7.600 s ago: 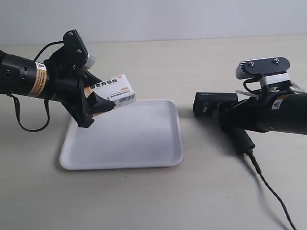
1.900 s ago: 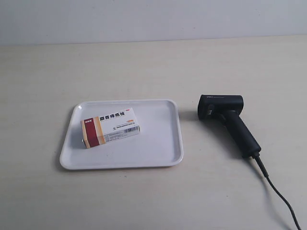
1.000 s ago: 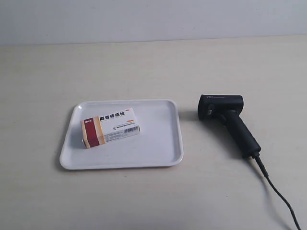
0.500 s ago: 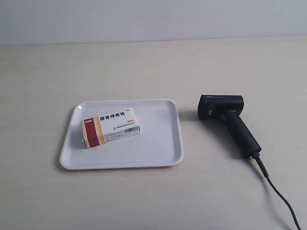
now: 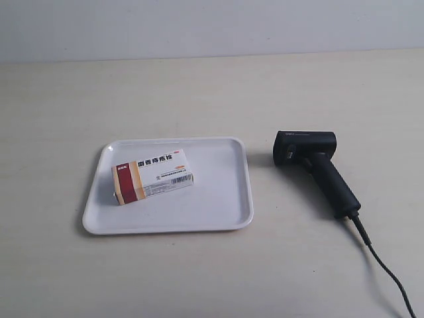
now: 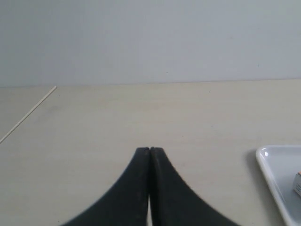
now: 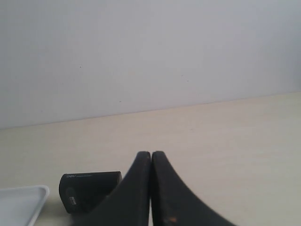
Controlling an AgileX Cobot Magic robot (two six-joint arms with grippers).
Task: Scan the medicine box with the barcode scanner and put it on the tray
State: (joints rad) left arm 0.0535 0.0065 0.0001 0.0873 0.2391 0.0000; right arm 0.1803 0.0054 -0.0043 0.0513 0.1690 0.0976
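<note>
The medicine box (image 5: 153,175) lies flat inside the white tray (image 5: 218,205), toward its left part, red and tan band at the left end. The black barcode scanner (image 5: 315,167) lies on the table to the right of the tray, its cable (image 5: 387,271) running to the lower right. No arm shows in the exterior view. My left gripper (image 6: 150,149) is shut and empty over bare table, with a corner of the tray (image 6: 270,165) and an edge of the box (image 6: 298,182) at the frame's side. My right gripper (image 7: 151,154) is shut and empty, the scanner's head (image 7: 87,188) beyond it.
A pale wooden table (image 5: 199,93) carries everything, with a plain light wall (image 5: 212,26) behind. A tray corner (image 7: 23,200) shows in the right wrist view beside the scanner's head.
Since 7.6 s ago both arms have left the exterior view; the box went from a gripper's hold above the tray to lying in it, the scanner onto the table. Nothing moved over the last second.
</note>
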